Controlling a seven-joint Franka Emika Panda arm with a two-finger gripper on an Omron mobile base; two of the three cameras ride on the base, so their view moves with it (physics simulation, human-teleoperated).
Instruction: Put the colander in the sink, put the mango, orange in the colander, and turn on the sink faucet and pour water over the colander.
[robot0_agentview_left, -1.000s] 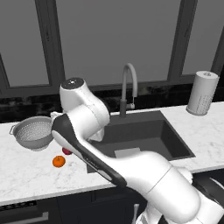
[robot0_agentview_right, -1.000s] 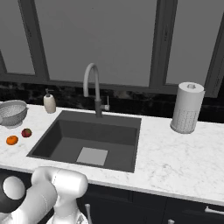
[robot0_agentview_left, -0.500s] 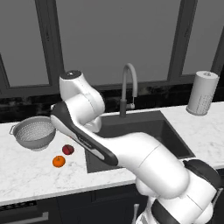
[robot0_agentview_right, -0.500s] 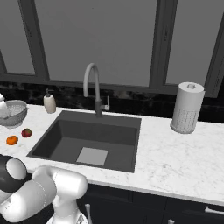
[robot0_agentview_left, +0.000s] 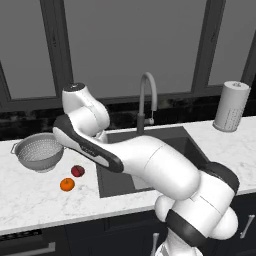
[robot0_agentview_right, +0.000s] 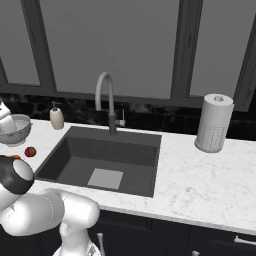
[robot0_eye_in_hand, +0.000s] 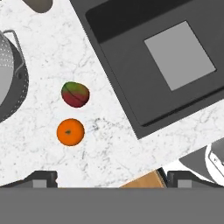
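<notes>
Marble tabletop (robot0_agentview_left: 30, 200) carrying everything; dark sink (robot0_agentview_right: 105, 160) recessed in it, bare, faucet (robot0_agentview_right: 106, 107) behind. Colander (robot0_agentview_left: 39, 151) upright on the tabletop left of the sink, well apart from it. Mango (robot0_eye_in_hand: 75, 94) and orange (robot0_eye_in_hand: 70, 131) just beside each other, near the colander. Tool (robot0_eye_in_hand: 111, 178) high above, tips spread wide, holding nothing. Likely first step: reaching for the colander; next, descending over its rim. No legible writing anywhere.
</notes>
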